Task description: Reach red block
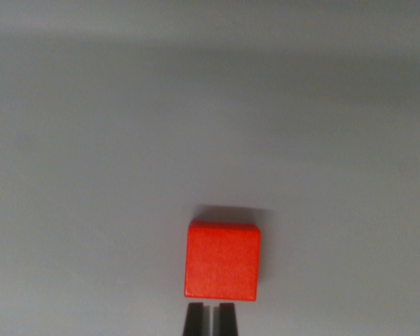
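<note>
A red block (222, 261) lies flat on a pale grey surface (196, 126), low in the wrist view and slightly right of centre. Just below it, at the bottom edge of the picture, the two dark fingertips of my gripper (210, 319) stand close together with only a thin slit between them. Nothing is held between them. The fingertips (194, 319) end a short way from the block's near edge, without touching it as far as I can see.
The grey surface fills the whole view, with a darker shaded band across the top. No other objects show.
</note>
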Tool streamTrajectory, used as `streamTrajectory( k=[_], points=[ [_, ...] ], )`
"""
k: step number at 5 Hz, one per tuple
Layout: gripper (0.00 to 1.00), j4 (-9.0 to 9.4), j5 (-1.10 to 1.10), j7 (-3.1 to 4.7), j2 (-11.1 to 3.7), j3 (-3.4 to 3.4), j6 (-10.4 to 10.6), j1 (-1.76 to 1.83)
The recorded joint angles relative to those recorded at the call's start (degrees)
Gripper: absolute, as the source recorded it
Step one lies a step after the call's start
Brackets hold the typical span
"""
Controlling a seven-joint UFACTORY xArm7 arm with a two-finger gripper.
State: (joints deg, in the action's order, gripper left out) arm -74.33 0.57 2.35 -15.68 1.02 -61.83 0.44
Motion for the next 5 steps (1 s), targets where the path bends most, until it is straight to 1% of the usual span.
streamTrajectory(
  k=[1, 2, 3, 4, 5],
  points=[
    [0.0, 1.28, -0.13, 0.18, -1.44, -0.11, 2.5, -0.1],
    [0.0, 1.28, -0.13, 0.18, -1.44, -0.11, 2.5, -0.1],
    [0.0, 2.53, -0.26, 0.36, -2.85, -0.22, 5.0, -0.19],
    [0.0, 2.53, -0.26, 0.36, -2.85, -0.22, 5.0, -0.19],
    [0.0, 3.7, -0.38, 0.52, -4.16, -0.33, 7.3, -0.28]
  ],
)
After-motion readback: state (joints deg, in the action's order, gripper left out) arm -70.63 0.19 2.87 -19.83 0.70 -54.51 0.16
